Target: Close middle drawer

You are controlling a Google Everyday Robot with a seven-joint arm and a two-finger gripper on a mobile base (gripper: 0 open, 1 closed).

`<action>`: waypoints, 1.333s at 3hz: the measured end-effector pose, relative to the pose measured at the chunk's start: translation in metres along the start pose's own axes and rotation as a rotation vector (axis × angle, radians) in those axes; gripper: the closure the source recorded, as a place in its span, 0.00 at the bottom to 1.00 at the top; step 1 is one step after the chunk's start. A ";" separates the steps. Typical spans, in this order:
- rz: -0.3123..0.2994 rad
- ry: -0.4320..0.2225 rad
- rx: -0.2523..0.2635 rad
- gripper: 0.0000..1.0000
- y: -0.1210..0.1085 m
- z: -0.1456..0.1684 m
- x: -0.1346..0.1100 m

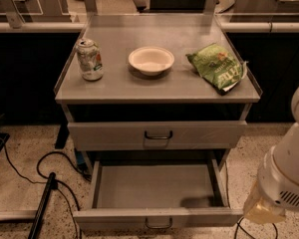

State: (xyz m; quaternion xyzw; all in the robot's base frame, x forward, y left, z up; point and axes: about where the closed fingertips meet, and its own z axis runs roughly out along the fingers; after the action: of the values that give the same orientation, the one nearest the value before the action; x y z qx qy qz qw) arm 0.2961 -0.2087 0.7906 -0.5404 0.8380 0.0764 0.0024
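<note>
Cables lie on the speckled floor left of the cabinet, with a dark pole slanting beside its lower left corner.

On the cabinet top:
- **Left side:** a soda can stands upright.
- **Centre:** a white bowl sits right way up, apart from the can.
- **Right side:** a green chip bag lies flat near the right edge, apart from the bowl.

Below the cabinet top is a dark gap, then the top drawer, whose front has a dark handle at its centre.

Under that, the middle drawer is pulled far out of the cabinet toward the camera. Its grey tray is in full view, with a shadow in its right front corner. Its low front panel is at the bottom of the view, with a small dark handle at its centre.

The robot arm comes in right of the cabinet as bulky white segments angling down and leftward. The gripper is a yellowish end piece hanging below the last white segment. It is just right of the open drawer's front right corner and not touching it as far as can be seen. Whether the gripper is open or closed cannot be told.
</note>
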 end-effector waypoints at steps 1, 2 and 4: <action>0.089 0.009 -0.061 1.00 0.006 0.065 0.014; 0.160 0.014 -0.090 1.00 0.004 0.115 0.022; 0.216 0.016 -0.112 1.00 -0.006 0.148 0.023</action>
State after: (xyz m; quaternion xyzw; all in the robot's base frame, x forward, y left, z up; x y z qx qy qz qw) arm 0.2806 -0.2131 0.6417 -0.4466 0.8858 0.1187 -0.0429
